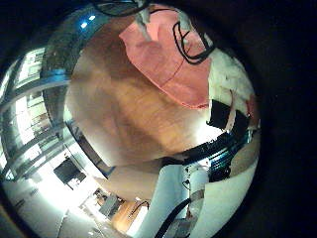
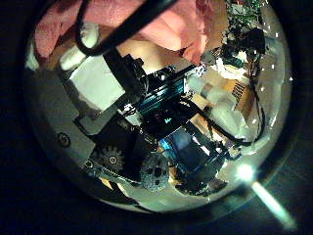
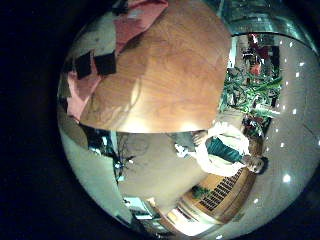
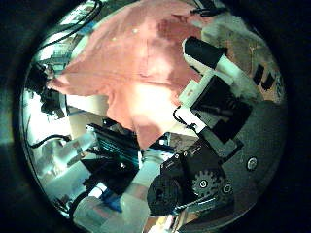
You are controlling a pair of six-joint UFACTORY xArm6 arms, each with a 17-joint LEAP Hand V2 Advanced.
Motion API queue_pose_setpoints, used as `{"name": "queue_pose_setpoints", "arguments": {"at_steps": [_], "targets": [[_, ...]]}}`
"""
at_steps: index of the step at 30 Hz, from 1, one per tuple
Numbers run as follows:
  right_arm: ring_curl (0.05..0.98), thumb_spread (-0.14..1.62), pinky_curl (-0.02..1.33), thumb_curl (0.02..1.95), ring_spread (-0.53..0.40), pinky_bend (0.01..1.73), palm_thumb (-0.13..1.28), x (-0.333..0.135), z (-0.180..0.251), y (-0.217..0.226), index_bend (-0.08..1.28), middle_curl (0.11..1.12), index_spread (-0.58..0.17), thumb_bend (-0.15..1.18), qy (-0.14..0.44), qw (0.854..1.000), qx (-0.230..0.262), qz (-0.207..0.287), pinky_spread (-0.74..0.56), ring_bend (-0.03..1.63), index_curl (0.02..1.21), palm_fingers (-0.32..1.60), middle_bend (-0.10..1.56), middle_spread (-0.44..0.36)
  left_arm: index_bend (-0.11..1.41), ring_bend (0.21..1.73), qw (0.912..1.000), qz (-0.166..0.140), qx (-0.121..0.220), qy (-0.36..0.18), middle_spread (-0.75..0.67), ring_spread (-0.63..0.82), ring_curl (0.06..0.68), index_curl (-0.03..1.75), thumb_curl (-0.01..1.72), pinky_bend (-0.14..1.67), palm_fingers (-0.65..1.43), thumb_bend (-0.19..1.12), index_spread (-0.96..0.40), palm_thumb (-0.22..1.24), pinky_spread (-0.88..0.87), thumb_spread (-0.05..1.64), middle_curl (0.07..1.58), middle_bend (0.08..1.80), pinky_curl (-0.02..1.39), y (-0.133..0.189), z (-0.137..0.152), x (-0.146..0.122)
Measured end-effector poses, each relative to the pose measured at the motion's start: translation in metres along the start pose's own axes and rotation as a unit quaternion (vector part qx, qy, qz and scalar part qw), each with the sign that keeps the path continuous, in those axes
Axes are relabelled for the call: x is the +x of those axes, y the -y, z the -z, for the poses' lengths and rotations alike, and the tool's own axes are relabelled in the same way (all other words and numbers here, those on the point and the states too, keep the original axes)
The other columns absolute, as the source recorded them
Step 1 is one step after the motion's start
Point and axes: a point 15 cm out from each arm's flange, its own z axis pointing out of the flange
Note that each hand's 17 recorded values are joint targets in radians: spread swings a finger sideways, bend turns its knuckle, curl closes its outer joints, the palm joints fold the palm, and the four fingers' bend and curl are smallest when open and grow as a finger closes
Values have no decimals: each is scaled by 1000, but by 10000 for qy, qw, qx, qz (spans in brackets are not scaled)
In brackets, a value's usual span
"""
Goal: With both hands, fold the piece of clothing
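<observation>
The piece of clothing hangs close in front of my right palm in the right thumb side palm view, one corner drooping over the hand's body. My right hand has its fingers curled against the cloth's edge. In the left thumb side palm view the clothing bunches close to my left hand, whose fingers reach into it. In the left little finger side palm view the clothing lies partly on the wooden table, with a hand at its edge. The right little finger side palm view shows the clothing beside my right hand.
The wooden table stretches bare beyond the cloth in the right little finger side palm view, down to its curved front edge. The room floor lies past that edge.
</observation>
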Motion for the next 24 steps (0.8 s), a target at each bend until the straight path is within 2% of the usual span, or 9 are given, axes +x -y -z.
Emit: {"name": "queue_pose_setpoints", "arguments": {"at_steps": [1, 3, 5, 6, 8, 10, 13, 18, 24], "targets": [[673, 1099, 599, 644, -237, 1292, 800, -2, 0, -1, 937, 825, -326, -50, -5, 10000, 2, 29, -304, 1338, 857, 1045, 1150, -176, 378, 1428, 10000, -5, 2, 0, -639, -433, 540, 1460, 738, 1028, 966, -9, -684, 792, -663, 1101, 1176, 882, 833, 0, 0, 0], [662, 1108, 597, 578, -263, 1294, 683, -5, 0, 0, 793, 787, -353, -71, -17, 10000, -4, 84, -382, 1318, 838, 844, 1043, -215, 373, 1425, 10000, -9, 5, 1, -640, -433, 540, 1463, 738, 1024, 968, -9, -682, 791, -664, 1101, 1178, 878, 834, 1, 0, 0], [637, 1106, 580, 529, -294, 1322, 593, -8, -3, 0, 575, 743, -387, -72, -18, 9999, -47, 127, -456, 1297, 776, 570, 920, -250, 368, 1422, 10000, -22, -1, 5, -642, -434, 540, 1467, 739, 1020, 971, -9, -679, 791, -665, 1101, 1180, 874, 836, 2, -1, 1], [638, 1102, 582, 507, -303, 1350, 553, -10, -7, -3, 487, 735, -395, -67, 0, 9999, -97, 143, -480, 1310, 759, 507, 886, -264, 366, 1421, 10000, -23, 5, 8, -643, -434, 540, 1468, 739, 1018, 972, -9, -678, 791, -666, 1101, 1181, 872, 836, 2, 0, 1], [603, 1085, 564, 470, -305, 1311, 488, -15, -15, -7, 356, 698, -404, -60, 43, 9997, -178, 146, -444, 1238, 687, 276, 805, -265, 362, 1418, 10000, -25, 19, -6, -645, -434, 540, 1472, 739, 1014, 975, -9, -675, 791, -668, 1101, 1182, 869, 838, 1, 0, 1], [563, 1064, 537, 440, -273, 1199, 425, -22, -23, -11, 316, 668, -392, -61, 75, 9995, -251, 197, -323, 1150, 633, 107, 755, -243, 359, 1414, 10000, -68, 35, -23, -647, -434, 540, 1475, 740, 1012, 974, -9, -672, 791, -669, 1101, 1184, 861, 839, 3, 0, 1], [497, 1036, 486, 407, -220, 1135, 378, -37, -36, -14, 280, 619, -356, -48, 111, 9986, -377, 347, -164, 1050, 569, 80, 679, -204, 353, 1410, 10000, -80, 29, -31, -651, -434, 539, 1479, 740, 1007, 978, -9, -668, 791, -671, 1101, 1186, 854, 841, 3, -2, 2], [440, 1015, 435, 381, -132, 1068, 370, -62, -49, -11, 252, 560, -283, -29, 87, 9978, -503, 433, 58, 956, 524, 65, 590, -155, 340, 1403, 9999, -94, -27, -36, -657, -436, 540, 1485, 741, 1001, 979, -9, -661, 791, -675, 1101, 1191, 846, 845, 5, -6, 1], [392, 1008, 362, 371, -95, 921, 407, -91, -74, -9, 234, 519, -228, -23, 18, 9950, -769, 637, 199, 867, 489, 65, 555, -123, 326, 1397, 9999, -122, -52, -50, -663, -438, 541, 1491, 741, 993, 985, -9, -652, 791, -679, 1101, 1196, 838, 849, 7, -8, 2]]}}
